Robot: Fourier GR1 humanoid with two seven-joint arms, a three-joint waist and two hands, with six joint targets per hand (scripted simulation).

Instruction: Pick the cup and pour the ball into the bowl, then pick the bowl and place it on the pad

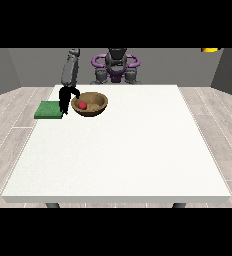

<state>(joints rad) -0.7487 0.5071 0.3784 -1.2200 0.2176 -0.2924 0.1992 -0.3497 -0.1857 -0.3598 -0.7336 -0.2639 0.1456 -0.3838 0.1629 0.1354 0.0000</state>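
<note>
Red ball (82, 105) in the wooden bowl (90, 104).
The hand at the view's left (65, 98) sits at the bowl's rim, beside the green pad (49, 109) on the white worktop (123, 150); finger state unclear.

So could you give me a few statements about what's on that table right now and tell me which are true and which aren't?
1. A red ball lies inside the brown bowl. True.
2. The bowl sits on the green pad. False: it stands on the white table, beside the pad.
3. The hand at the view's left is at the bowl's rim, between bowl and pad. True.
4. The pad lies near the table's edge at the view's right. False: it lies at the view's left edge.
5. A cup stands in the middle of the table. False: no cup shows there.
</note>
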